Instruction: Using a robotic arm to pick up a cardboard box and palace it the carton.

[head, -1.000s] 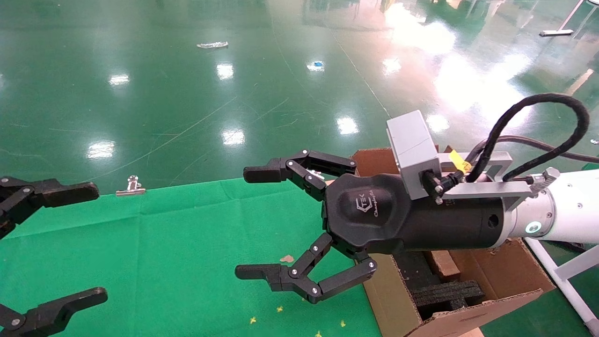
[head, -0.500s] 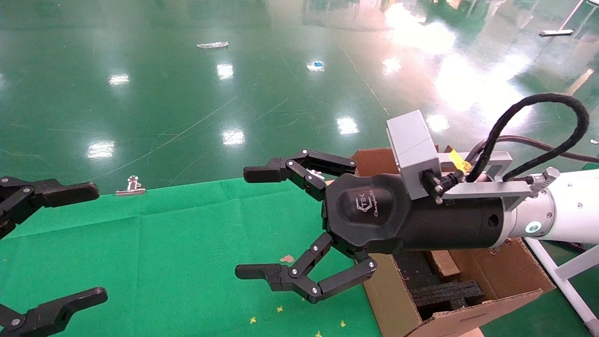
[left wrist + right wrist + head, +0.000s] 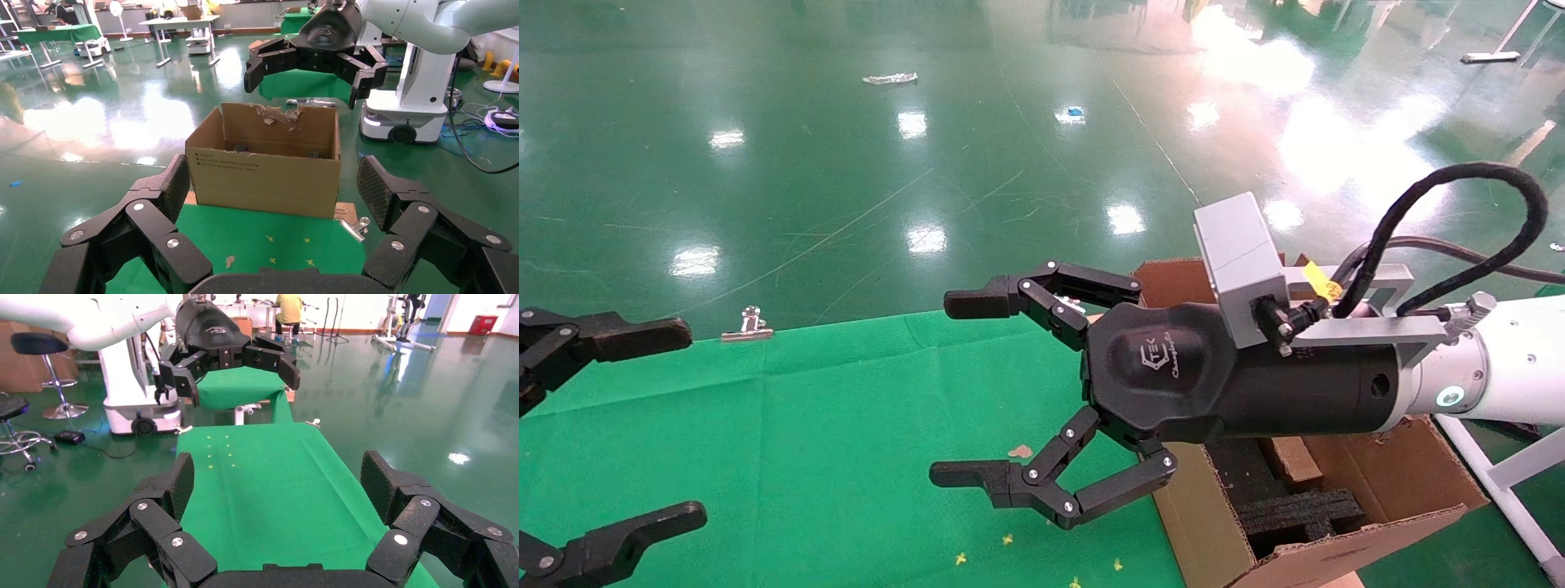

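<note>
Glossy green floor (image 3: 846, 180) runs out behind your work surface, a table draped in green cloth (image 3: 829, 441) dotted with small yellow marks and one brown scrap. Your robotic arm (image 3: 1512, 363) on the right reaches in level above the cloth, and its right gripper (image 3: 964, 388) hangs spread wide with nothing between the fingers; the left wrist view shows the same gripper (image 3: 315, 58) splayed high above the carton. Your left gripper (image 3: 641, 425) sits at the left edge of the table, equally unclenched and empty, and the right wrist view shows it (image 3: 235, 355) hovering over the far end of the cloth. You will find the carton (image 3: 1336, 490) at the right end of the table, partly under the arm's black wrist, its flaps upright and black foam inserts (image 3: 1295, 510) inside; seen from the left wrist, the carton (image 3: 266, 162) has a ragged torn top edge on its far wall. A reddish-brown slab (image 3: 1291, 461) that looks like the cardboard box stands among the foam inside the carton. A silver binder clip (image 3: 749, 325) grips the cloth's far edge.
</note>
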